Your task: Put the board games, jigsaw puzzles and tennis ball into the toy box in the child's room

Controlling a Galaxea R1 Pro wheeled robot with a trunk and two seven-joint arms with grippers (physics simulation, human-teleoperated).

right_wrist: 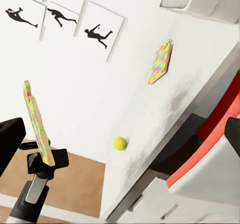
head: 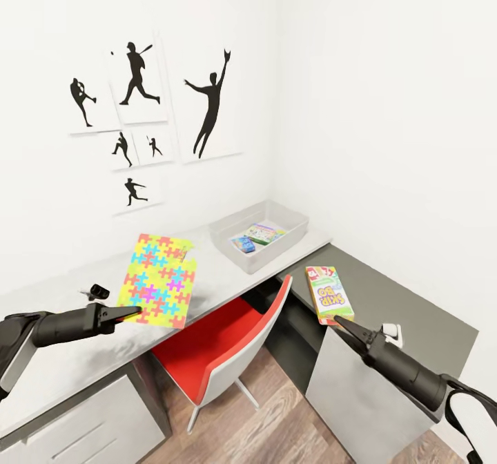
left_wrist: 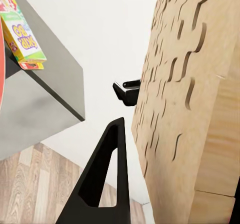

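White-walled corner room, baseball silhouette pictures [head: 141, 115] above a pale desk, the table [head: 83, 360]. Left gripper [head: 130, 311] closed on the lower edge of a jigsaw puzzle [head: 159, 279], the board lifted off the tabletop and tilted, coloured face toward the head camera; left wrist view shows its plain wooden back [left_wrist: 192, 99] pressed against one black finger [left_wrist: 102, 176]. Right gripper [head: 339, 321] open and empty; the SKIP-BO box [head: 328, 293] lies on the dark lower surface [head: 386, 298] right of the desk. Toy box [head: 276, 251] sits at the desk's far end by the wall corner, well beyond both grippers, with a small blue box [head: 243, 244] and a colourful pale box [head: 264, 233] lying inside. Right wrist view: second jigsaw puzzle [right_wrist: 161, 62] flat on the table, tennis ball [right_wrist: 119, 143] on the table apart from it. Red chair [head: 228, 350] below the desk edge, between the arms
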